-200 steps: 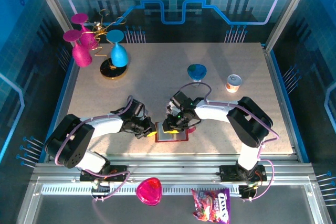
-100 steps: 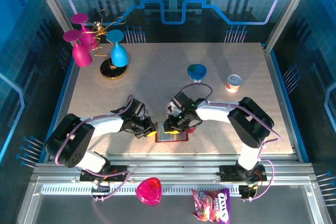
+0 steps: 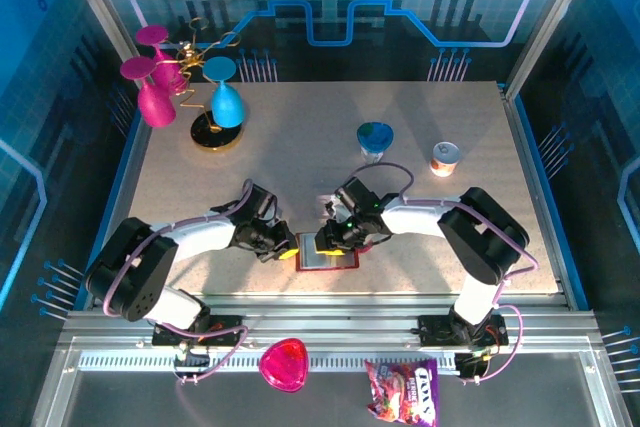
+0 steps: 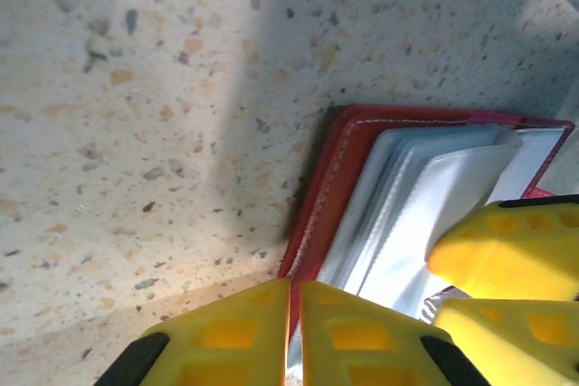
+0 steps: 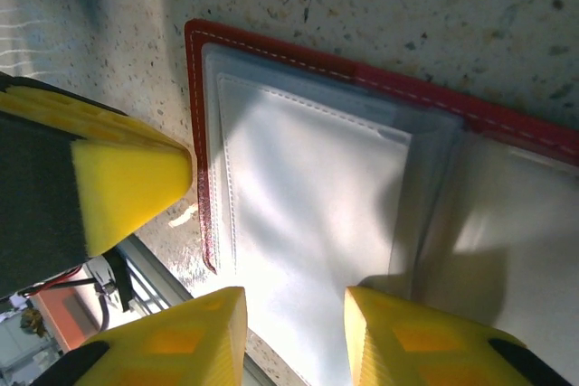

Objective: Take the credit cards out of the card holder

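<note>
Card holder (image 3: 328,256) lies open and flat on the speckled worktop (image 3: 300,147), close to its near edge, between the two arms. It is a dark red wallet with pale stitching along the border. Inside, greyish clear pockets are stacked in layers and catch the light, looking almost white. What the pockets hold cannot be made out.

Left end effector (image 3: 288,252) sits at the wallet's left edge, its yellow fingers pressed together with a sliver of the red cover in the slit between them. Right end effector (image 3: 326,244) stands over the middle of the wallet, its fingers apart and their tips on the clear pockets; whether they pinch a leaf I cannot tell.

Behind the wallet is a see-through object, and farther back a blue cup (image 3: 375,137) and a small can (image 3: 444,158), both well apart from it.
</note>
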